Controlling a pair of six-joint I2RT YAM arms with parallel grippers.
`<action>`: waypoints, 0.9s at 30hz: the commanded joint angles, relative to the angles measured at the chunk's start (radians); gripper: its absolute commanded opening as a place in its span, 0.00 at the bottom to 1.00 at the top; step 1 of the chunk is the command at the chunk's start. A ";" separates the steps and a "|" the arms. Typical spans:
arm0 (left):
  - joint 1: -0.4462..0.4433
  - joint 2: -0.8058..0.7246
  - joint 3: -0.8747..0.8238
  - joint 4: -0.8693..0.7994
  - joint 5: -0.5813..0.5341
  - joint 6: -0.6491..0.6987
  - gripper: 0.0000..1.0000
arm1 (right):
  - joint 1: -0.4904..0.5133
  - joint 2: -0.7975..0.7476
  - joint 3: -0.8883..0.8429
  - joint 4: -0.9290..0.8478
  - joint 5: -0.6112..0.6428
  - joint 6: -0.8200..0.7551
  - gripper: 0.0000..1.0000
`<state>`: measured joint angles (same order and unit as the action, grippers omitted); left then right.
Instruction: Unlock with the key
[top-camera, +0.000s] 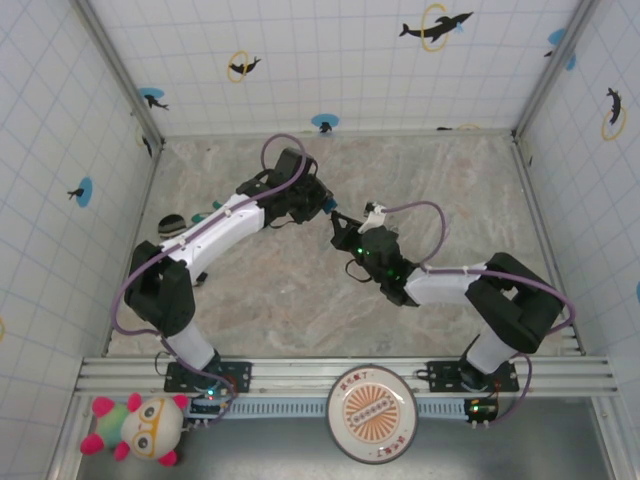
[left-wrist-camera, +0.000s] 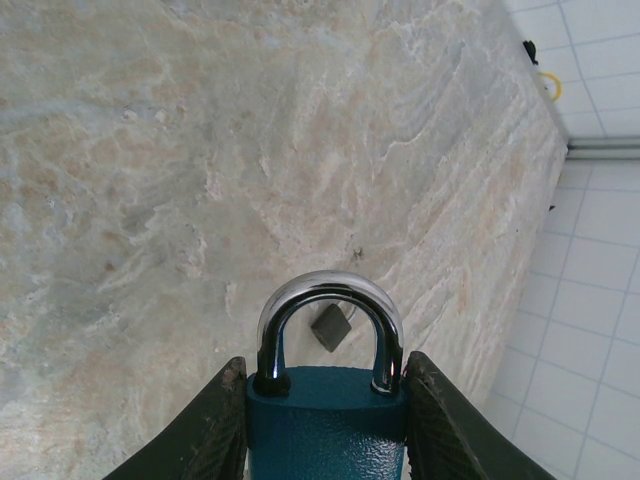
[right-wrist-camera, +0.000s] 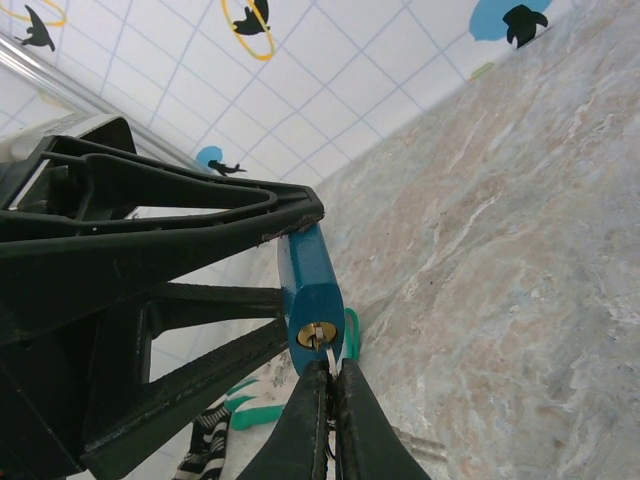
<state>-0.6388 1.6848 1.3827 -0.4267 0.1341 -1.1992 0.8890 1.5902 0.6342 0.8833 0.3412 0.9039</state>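
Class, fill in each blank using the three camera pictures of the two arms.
The left pincer grips a ___ padlock. Its steel shackle is ___. The right pincer holds the key at the lock's brass ___.
Missing words: blue; closed; keyhole.

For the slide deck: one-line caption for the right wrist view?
Right gripper pinches the key at the brass keyway of the blue padlock clamped in the left gripper.
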 joint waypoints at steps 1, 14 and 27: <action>-0.031 0.015 0.021 -0.024 0.089 -0.012 0.00 | -0.001 -0.013 0.048 0.044 0.019 -0.003 0.00; -0.073 0.032 0.039 0.018 0.144 0.045 0.00 | -0.064 0.057 0.155 0.024 -0.163 0.001 0.00; -0.079 0.032 0.035 0.021 0.166 0.091 0.00 | -0.114 0.042 0.143 0.093 -0.300 0.025 0.00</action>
<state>-0.6384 1.7126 1.4033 -0.3500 0.0483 -1.1294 0.7681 1.6444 0.7280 0.8494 0.0917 0.9352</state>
